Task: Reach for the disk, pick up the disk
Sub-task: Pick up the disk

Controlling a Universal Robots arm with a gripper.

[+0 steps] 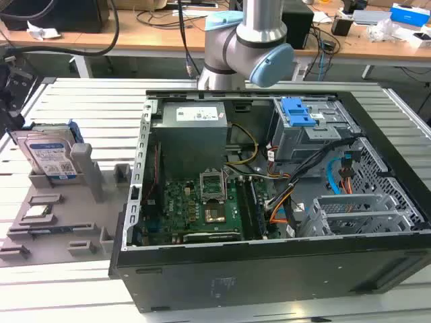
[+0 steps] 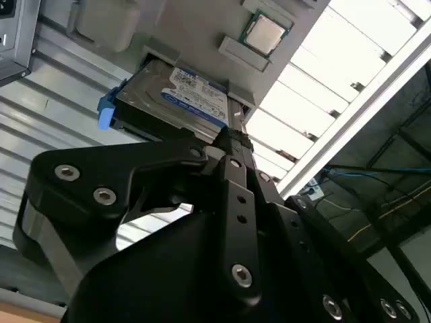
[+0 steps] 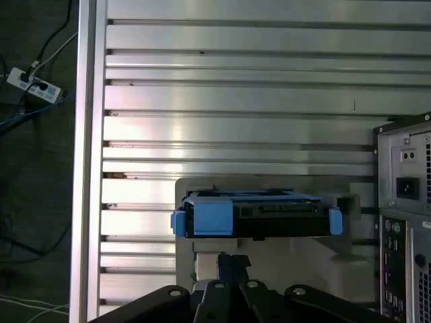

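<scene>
Spanning the whole scene, the ribbed aluminium surface carried an open black computer case; in the exterior view the arm rose at twelve o'clock from that case; a grey moulded holder lay on the surface at nine o'clock from the case, just beside its wall. The disk stood on edge in a slot at the holder's far end, at about ten o'clock from the case, leaning slightly, its white-and-blue label facing the camera; in the second wrist view the disk showed the same label and one blue rail, and in the first wrist view the disk was seen edge-on with a blue rail at each end. The gripper pointed at the disk and sat near it, apart from it; its black fingers were pressed together with nothing between them; the gripper looked the same in the second wrist view. A small square chip rested in a holder pocket at six o'clock from the disk.
</scene>
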